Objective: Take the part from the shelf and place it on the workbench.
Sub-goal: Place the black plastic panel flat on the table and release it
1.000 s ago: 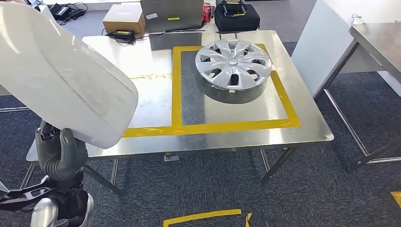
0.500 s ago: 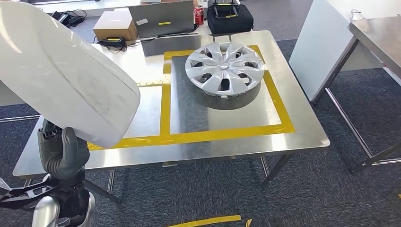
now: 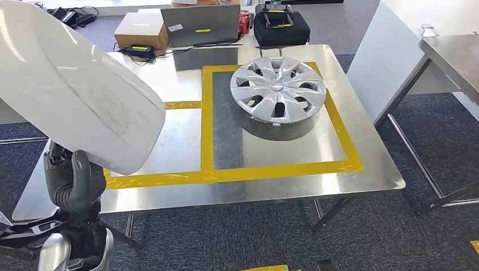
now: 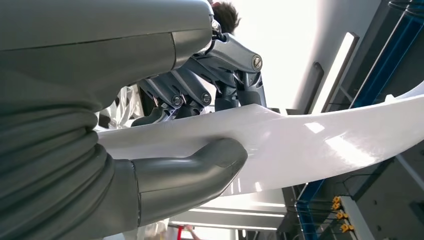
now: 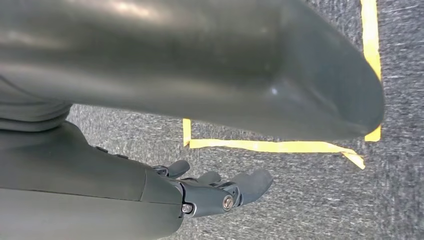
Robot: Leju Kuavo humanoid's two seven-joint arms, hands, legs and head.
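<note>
My left hand grips a large white curved part from below and holds it up over the left front corner of the steel workbench. In the left wrist view the thumb presses one face of the white part and the fingers clamp the other face. The part hides much of the bench's left side. My right hand hangs over the carpet with its fingers apart, holding nothing.
A silver hubcap lies inside the right yellow-taped rectangle. At the bench's far edge stand a cardboard box, a laptop, a red can and a black case. A second steel table stands at right.
The whole picture has shifted a little, so the camera has moved relative to the bench. The white part stays in my left hand at the same height.
</note>
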